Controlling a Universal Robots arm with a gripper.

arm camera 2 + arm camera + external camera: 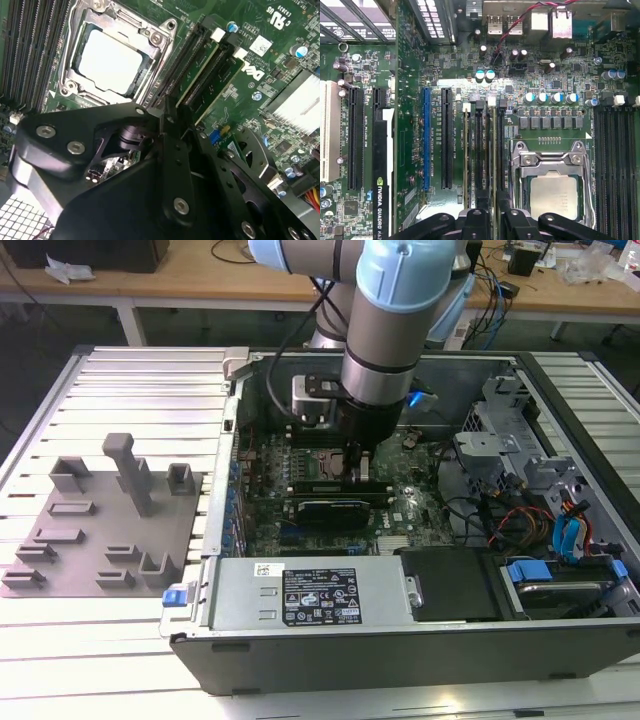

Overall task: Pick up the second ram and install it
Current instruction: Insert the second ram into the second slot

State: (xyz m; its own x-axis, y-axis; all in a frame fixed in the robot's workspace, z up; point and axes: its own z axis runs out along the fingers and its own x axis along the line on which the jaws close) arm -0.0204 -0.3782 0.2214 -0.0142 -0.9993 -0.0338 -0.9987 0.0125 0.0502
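My gripper [358, 472] reaches down into the open computer case [400, 660], onto the memory slots beside the processor socket [322, 462]. In the first wrist view its two black fingers [479, 220] stand on either side of the second ram [492, 150], a thin green stick standing on edge in a slot. The gripper [493, 212] looks shut on the stick's end. In the second wrist view the gripper [174, 107] sits at the near end of that stick [199, 75], whose lower edge is in the slot.
Another stick [466, 155] stands two slots away. The processor socket [552, 195] lies right beside the slots, and a black graphics card [335, 510] lies just in front. A grey fixture plate [100, 530] with blocks lies at the exterior view's left. Cables [520, 520] crowd the case's right.
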